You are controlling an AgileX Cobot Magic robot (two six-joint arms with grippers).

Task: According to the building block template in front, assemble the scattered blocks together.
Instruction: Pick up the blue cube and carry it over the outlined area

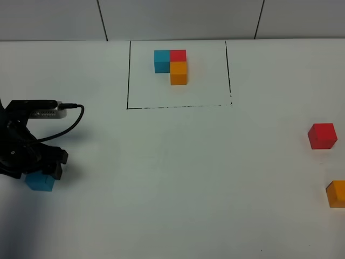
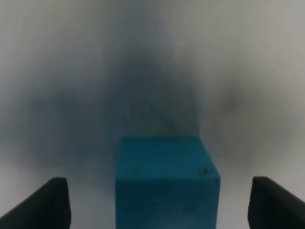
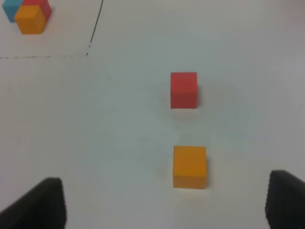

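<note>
Blue cube (image 2: 167,183), near left on the table (image 1: 178,178): it sits between the jaws of my left gripper (image 2: 160,205), which is released. Bare surface shows on both sides of the cube, so neither finger touches it. I judge this straddling pose to be the set-up for a grasp, with the cube centred so that both fingers would meet it together.

At the near right, my right gripper (image 3: 164,205) is also released and holds nothing. It looks over the orange cube (image 1: 337,194) and, just beyond it, the red cube (image 1: 322,135). These two lie close to each other but apart, and well away from the blue one. This probably explains the division of labour, each arm attending to the cubes on its own side.

At the far centre stands the template (image 1: 171,66), inside a thin black frame (image 1: 128,75). Blue and red touch side by side, and orange touches the near face of red, forming an L. It appears placed there as a reference to be copied.

Count: three loose cubes, one per colour. Three joined cubes, one per colour. One frame. Two grippers. None of the loose cubes is yet joined.
</note>
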